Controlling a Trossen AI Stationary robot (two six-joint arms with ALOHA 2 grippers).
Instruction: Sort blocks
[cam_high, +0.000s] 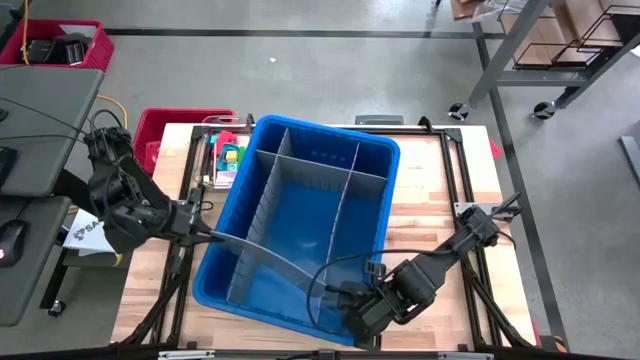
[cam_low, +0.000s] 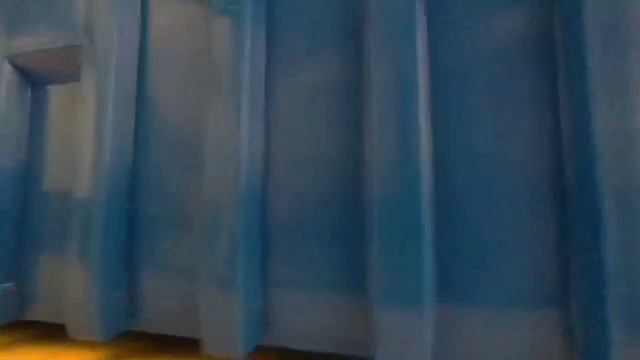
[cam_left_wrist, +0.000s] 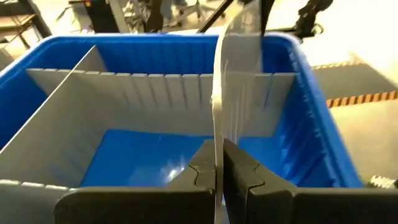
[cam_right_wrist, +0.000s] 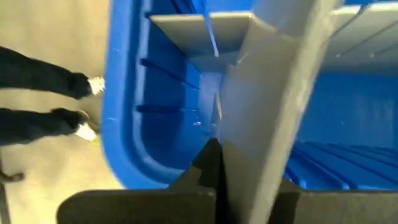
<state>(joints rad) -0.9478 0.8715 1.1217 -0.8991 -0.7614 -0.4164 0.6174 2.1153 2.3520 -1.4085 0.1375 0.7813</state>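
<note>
Both tools are pinched shut on one bent grey divider (cam_high: 268, 252) inside the blue bin (cam_high: 385, 152): left tool (cam_high: 212, 236) at one end, right tool (cam_high: 335, 297) at the other. Advise seating it level. Blocks (cam_high: 230, 157) lie on the desk (cam_high: 425, 215) beside the bin's far corner.

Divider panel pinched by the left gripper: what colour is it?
Light grey divider panel, clearest in the left wrist view.
</note>
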